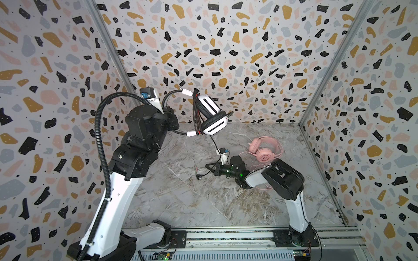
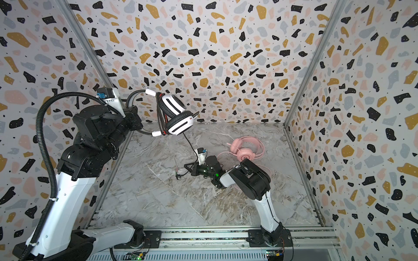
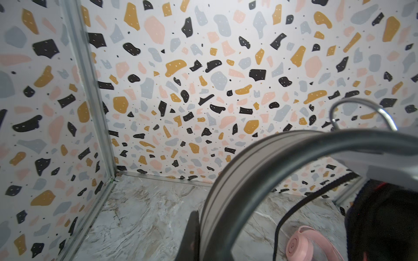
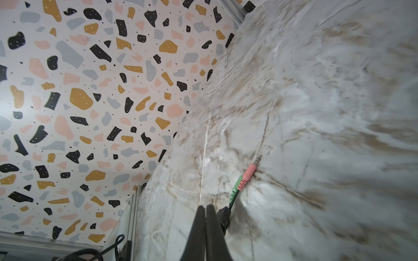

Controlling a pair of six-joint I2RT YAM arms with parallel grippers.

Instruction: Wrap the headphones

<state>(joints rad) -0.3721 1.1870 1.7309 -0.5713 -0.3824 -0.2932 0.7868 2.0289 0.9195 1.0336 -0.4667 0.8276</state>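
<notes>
My left gripper (image 1: 168, 114) (image 2: 135, 114) is raised and shut on the grey headband (image 3: 248, 162) of the white-and-black headphones (image 1: 211, 106) (image 2: 174, 105). Several loops of black cable are wound across that headset. A loose length of cable (image 1: 213, 142) hangs to the table. Low over the table, my right gripper (image 1: 207, 166) (image 4: 205, 209) points left with its fingers pressed together. The cable's black splitter (image 4: 223, 214) lies a little past the fingertips, and the pink and green plugs (image 4: 246, 175) lie just beyond. The pink headphones (image 1: 263, 150) (image 2: 245, 149) lie on the table behind my right arm.
The grey marble table (image 1: 181, 203) is boxed in by terrazzo-patterned walls on three sides. The pink cable (image 1: 260, 168) runs under my right arm. A metal rail (image 1: 226, 236) with both arm bases runs along the front edge.
</notes>
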